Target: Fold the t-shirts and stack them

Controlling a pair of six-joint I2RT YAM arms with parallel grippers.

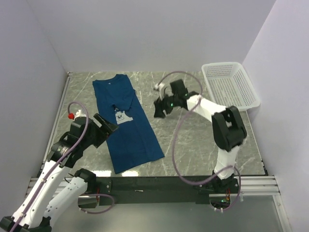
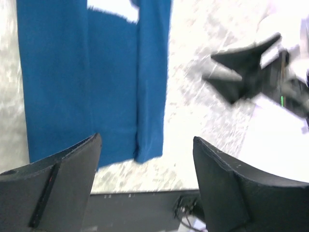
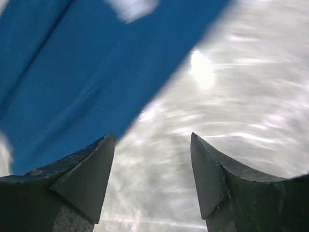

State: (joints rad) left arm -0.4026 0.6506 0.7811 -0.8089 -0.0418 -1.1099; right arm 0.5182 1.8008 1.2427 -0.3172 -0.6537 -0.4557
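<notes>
One blue shirt (image 1: 126, 123), folded lengthwise into a long strip with a white label near its middle, lies flat on the table (image 1: 193, 145) well left of the one basket (image 1: 231, 84), between two open, empty grippers, left (image 1: 107, 124) and right (image 1: 161, 107).

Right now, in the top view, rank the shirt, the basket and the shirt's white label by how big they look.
1. Shirt
2. Basket, clearly smaller
3. White label, by far the smallest
</notes>
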